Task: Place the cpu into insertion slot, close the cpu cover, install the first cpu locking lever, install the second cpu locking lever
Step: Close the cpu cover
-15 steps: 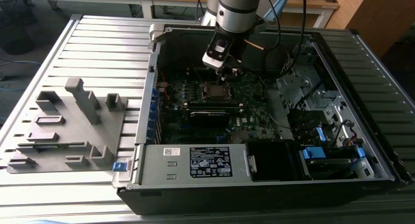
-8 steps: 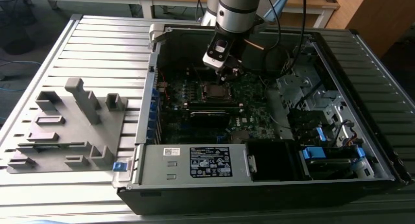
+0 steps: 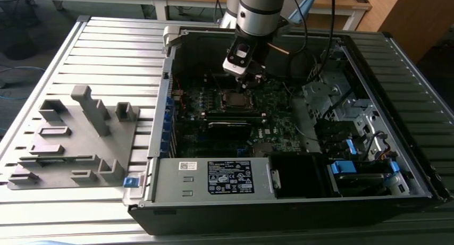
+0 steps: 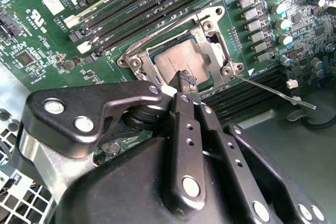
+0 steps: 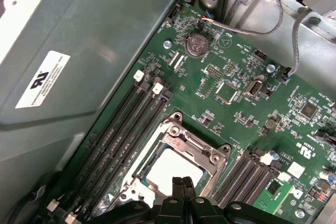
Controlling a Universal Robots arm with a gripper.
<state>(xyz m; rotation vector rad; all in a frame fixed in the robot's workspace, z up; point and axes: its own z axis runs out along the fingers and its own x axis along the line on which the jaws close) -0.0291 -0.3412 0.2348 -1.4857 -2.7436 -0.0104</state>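
The black gripper [image 4: 185, 80], fingers together, sits at the thin silver cpu cover [image 4: 219, 51], which is closed over the dull grey square cpu [image 4: 176, 61]. Lever locking seems in hand, demanding a precise catch on the thin wire lever [image 4: 273, 90].

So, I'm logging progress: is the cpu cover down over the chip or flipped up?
Down. In the second wrist view the cpu cover lies flat around the cpu, whose grey face shows through its window.
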